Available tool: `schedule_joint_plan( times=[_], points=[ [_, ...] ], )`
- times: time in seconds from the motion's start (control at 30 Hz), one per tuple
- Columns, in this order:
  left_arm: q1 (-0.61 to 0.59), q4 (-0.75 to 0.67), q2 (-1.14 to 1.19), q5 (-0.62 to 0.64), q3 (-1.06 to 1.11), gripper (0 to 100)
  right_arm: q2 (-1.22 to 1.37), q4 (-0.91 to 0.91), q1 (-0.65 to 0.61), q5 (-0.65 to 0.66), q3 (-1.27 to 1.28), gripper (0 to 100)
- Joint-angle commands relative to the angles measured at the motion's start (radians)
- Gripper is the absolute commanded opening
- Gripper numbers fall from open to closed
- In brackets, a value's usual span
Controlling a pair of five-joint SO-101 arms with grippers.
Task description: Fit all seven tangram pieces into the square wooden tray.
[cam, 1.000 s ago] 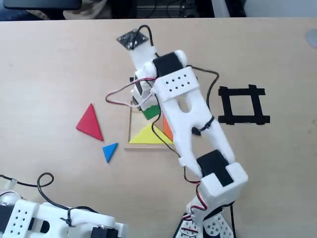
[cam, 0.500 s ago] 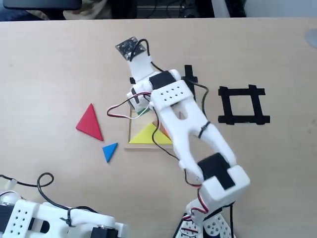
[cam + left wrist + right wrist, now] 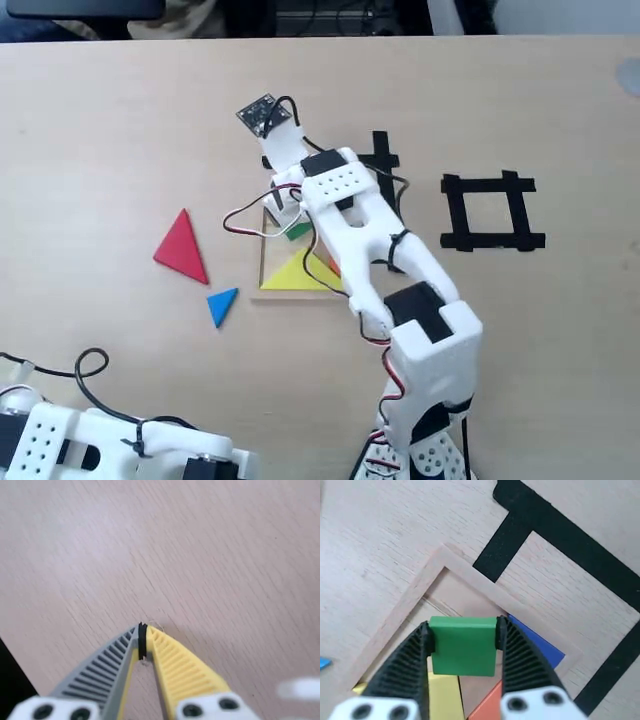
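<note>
Gripping green piece (image 3: 463, 645), right end effector (image 3: 462, 625) above tray (image 3: 398, 615).

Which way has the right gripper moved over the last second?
Yes. The right gripper, shut on the green piece, has drawn back nearer the tray, leftward from the tape cross.

the high view looks down from above on the whole table (image 3: 90, 110), from far off, with both arm bases at its near edge. the left wrist view sits on the left arm and looks along the left gripper (image 3: 142, 630) at bare table wood, very close. the right wrist view looks down past the right gripper (image 3: 463, 626), close over the wooden tray (image 3: 395, 615). it shares the tray, the green piece (image 3: 462, 647) and the black tape (image 3: 545, 525) with the high view.
</note>
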Motion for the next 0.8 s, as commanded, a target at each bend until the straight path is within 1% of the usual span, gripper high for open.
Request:
schedule_joint_plan(
  times=[0.0, 0.17, 0.33, 0.5, 0.63, 0.77],
  points=[
    [0.001, -0.014, -0.006, 0.002, -0.007, 3, -0.008, -0.034, 0.021, 0.009, 0.004, 1.1],
    [0.001, -0.014, -0.006, 0.002, -0.007, 3, 0.036, -0.060, 0.020, 0.049, 0.016, 1.1],
    [0.001, -0.014, -0.006, 0.002, -0.007, 3, 0.099, -0.051, 0.023, 0.051, -0.035, 1.1],
    [0.001, -0.014, -0.006, 0.002, -0.008, 3, 0.101, -0.038, 0.023, 0.052, -0.041, 1.1],
    [0.001, -0.014, -0.006, 0.002, -0.008, 3, 0.101, -0.038, 0.023, 0.117, -0.038, 1.1],
    [0.001, -0.014, -0.006, 0.002, -0.008, 3, 0.101, -0.038, 0.021, 0.120, -0.038, 1.5]
  ],
)
